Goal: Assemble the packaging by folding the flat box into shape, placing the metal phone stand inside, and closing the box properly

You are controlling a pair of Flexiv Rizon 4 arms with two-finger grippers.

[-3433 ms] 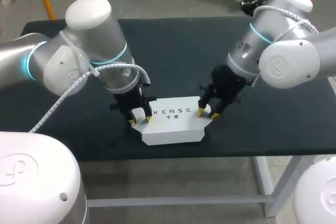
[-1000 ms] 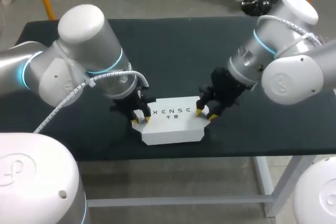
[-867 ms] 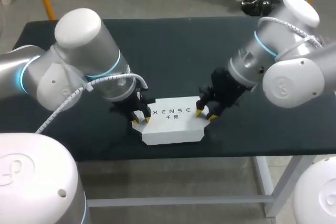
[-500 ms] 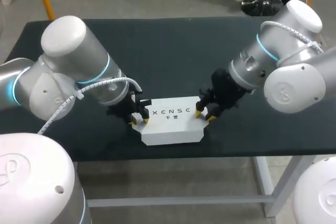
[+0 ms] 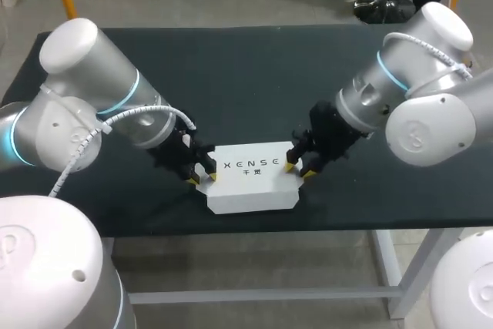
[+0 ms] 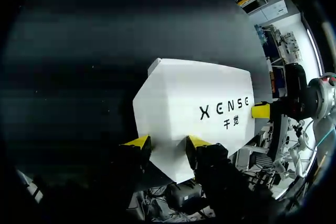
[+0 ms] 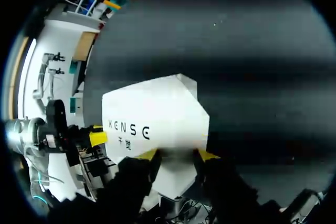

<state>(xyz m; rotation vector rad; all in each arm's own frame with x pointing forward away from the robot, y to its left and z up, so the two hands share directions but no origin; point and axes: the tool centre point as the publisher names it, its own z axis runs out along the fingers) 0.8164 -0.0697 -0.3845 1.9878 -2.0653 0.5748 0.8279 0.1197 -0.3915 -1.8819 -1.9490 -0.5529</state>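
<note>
Overhead only: left arm (image 5: 85, 105), right arm (image 5: 416, 105) flanking box (image 5: 250, 180).

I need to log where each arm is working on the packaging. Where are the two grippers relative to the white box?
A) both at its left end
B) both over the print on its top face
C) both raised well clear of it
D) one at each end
D: in the head view the left gripper is at one end of the white box and the right gripper is at the opposite end.
</note>
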